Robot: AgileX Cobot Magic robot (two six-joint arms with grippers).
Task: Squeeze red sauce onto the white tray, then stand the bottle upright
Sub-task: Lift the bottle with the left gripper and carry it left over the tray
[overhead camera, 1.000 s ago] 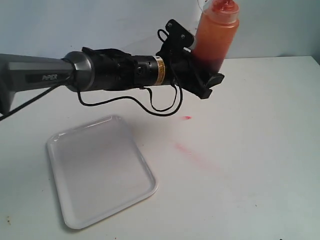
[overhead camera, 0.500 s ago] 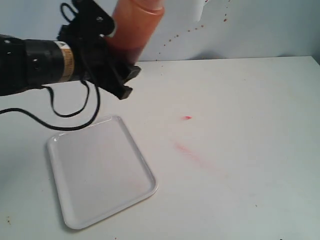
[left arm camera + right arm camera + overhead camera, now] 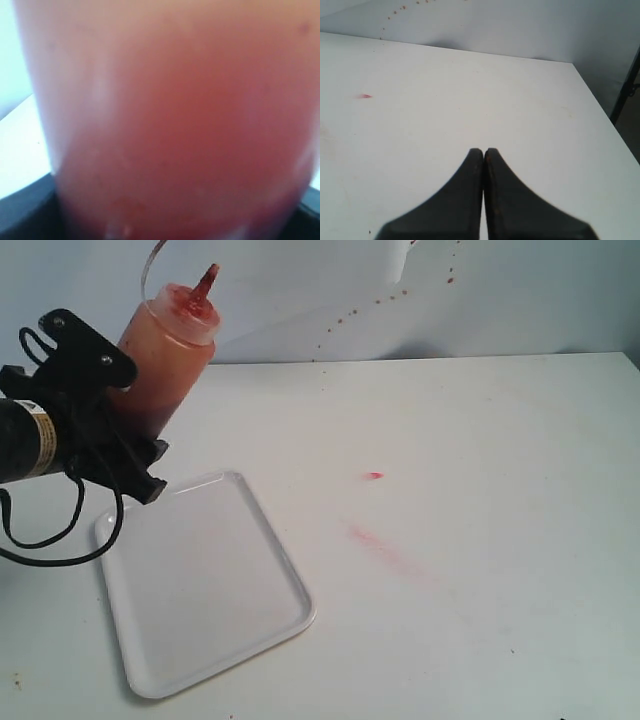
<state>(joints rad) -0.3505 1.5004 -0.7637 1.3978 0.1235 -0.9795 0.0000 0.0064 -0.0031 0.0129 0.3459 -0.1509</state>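
While the L gripper (image 3: 128,425) pinches the bottle (image 3: 165,355) by its darker lower part, jaws clamped on either side of the body, the bottle hangs in the air at the left of the ext. view. It tilts a bit to the right w/ its red nozzle (image 3: 205,285) pointing up and a thin tether (image 3: 148,270) curving off behind. It's near the far-left corner of the white tray (image 3: 200,585) and not touching it; can't tell whether it's directly above that corner or just behind. The tray lies flat on the white table (image 3: 500,540), set at a diagonal, approx. left-front of the scene. A black cable (image 3: 50,560) loops down from the arm beside the tray's left edge. Well to the right of the tray, on the table, there's a small red spot (image 3: 374,476), and nearer the front a faint pink smear (image 3: 372,538). Tiny red specks (image 3: 345,318) dot the back wall. L wrist view: the bottle fills nearly the whole frame, blurred, orange-red going darker red low down, w/ dark finger parts at both lower corners. R wrist view: the R gripper (image 3: 484,152) has its two black fingers pressed together, tips touching, over the table. The red spot is well off from it, and a dark post (image 3: 627,85) stands past the table's edge.
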